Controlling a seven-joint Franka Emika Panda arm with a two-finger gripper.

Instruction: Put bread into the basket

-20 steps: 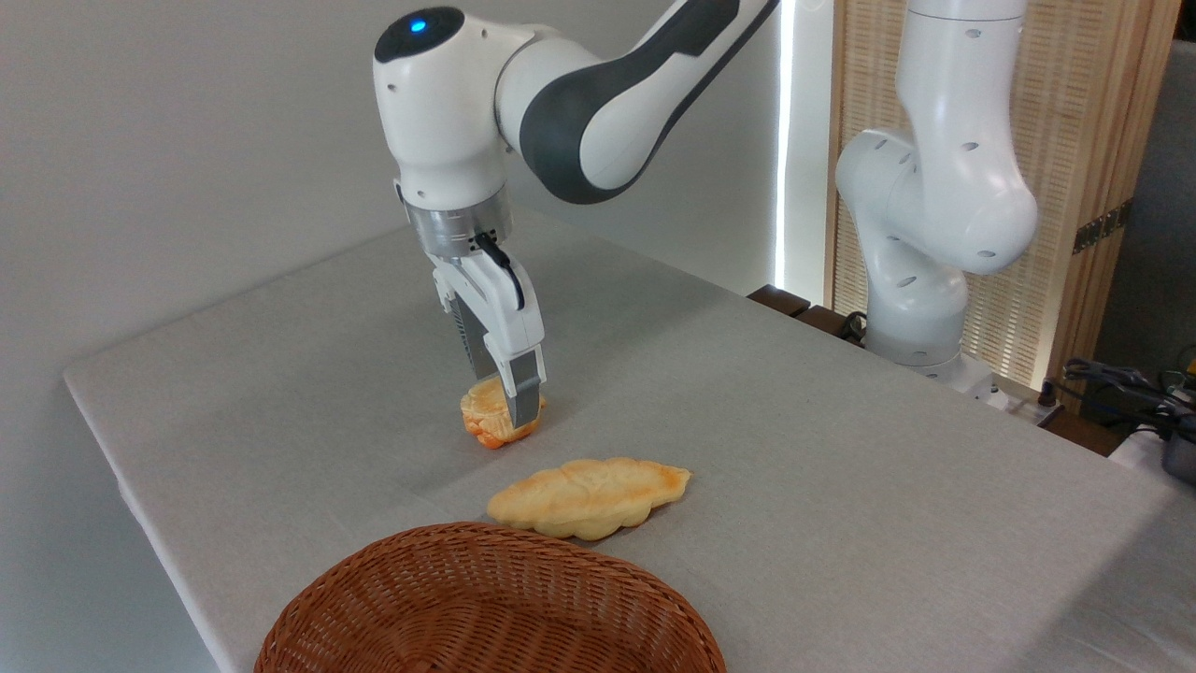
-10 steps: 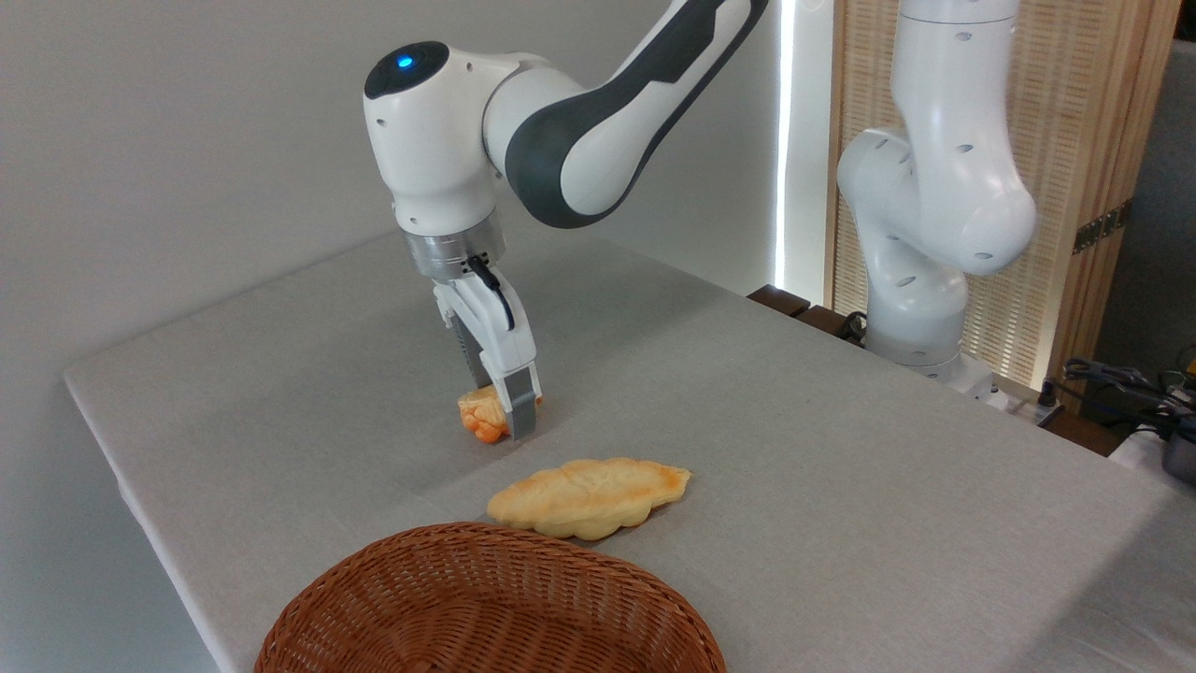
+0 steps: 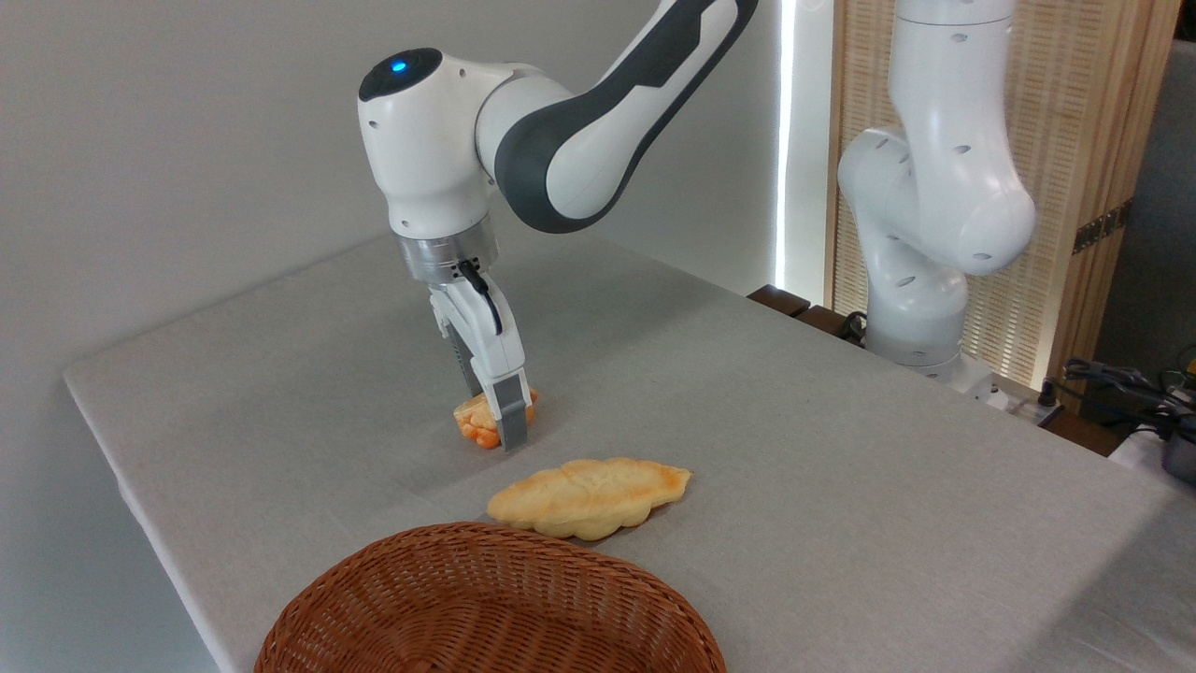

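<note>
Between the gripper (image 3: 500, 425) and the basket (image 3: 486, 608) at the table's (image 3: 841, 486) near edge, the long loaf (image 3: 589, 495) lies just beyond the basket's far rim. You have bare cloth toward the left edge. The right half stays open up to the arm's base (image 3: 920, 346) at the far right corner.

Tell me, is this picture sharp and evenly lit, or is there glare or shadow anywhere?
In the fixed camera view, the bread, the fingers in front of it, the long loaf and the basket all look sharp; light is soft, shadows on the table are faint; the only glare is a blown-out bright strip at the back beside the slatted screen.
</note>
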